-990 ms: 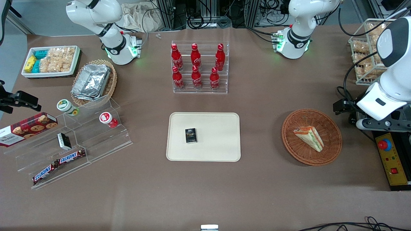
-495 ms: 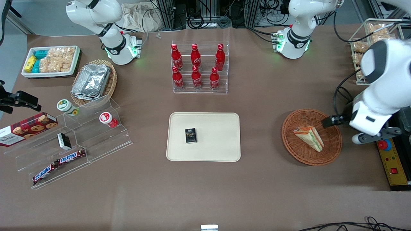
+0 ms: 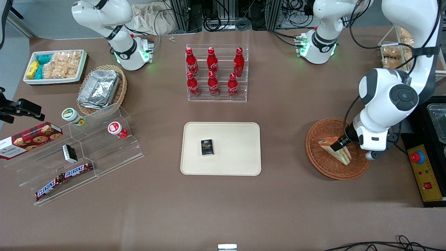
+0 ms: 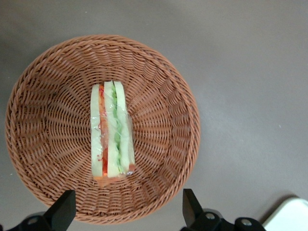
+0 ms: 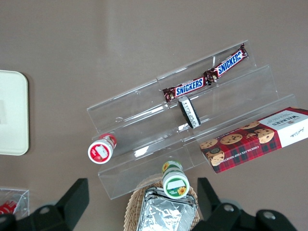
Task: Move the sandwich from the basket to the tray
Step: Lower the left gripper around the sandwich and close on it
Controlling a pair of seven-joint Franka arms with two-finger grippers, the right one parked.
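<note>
The gripper (image 4: 125,219) hangs above the basket (image 3: 322,167), with its two fingers (image 4: 65,209) spread wide apart and holding nothing. Directly under it lies the sandwich (image 4: 111,132), resting in the middle of the basket in its clear wrap — the cut side with green and orange-red layers faces up toward the wrist camera. In the front view the gripper covers a part of the sandwich (image 3: 343,153).

The table (image 3: 223,209) has a plain brown covering, matte and without pattern. From the gripper toward the parked arm's end of the table lies the tray (image 3: 237,164), well apart from the basket, and a small dark box (image 3: 207,147) rests on it. Farther from the front camera than the tray stands a clear rack of red bottles (image 3: 213,75) — past the table edge there, cables and metal frames are seen.
</note>
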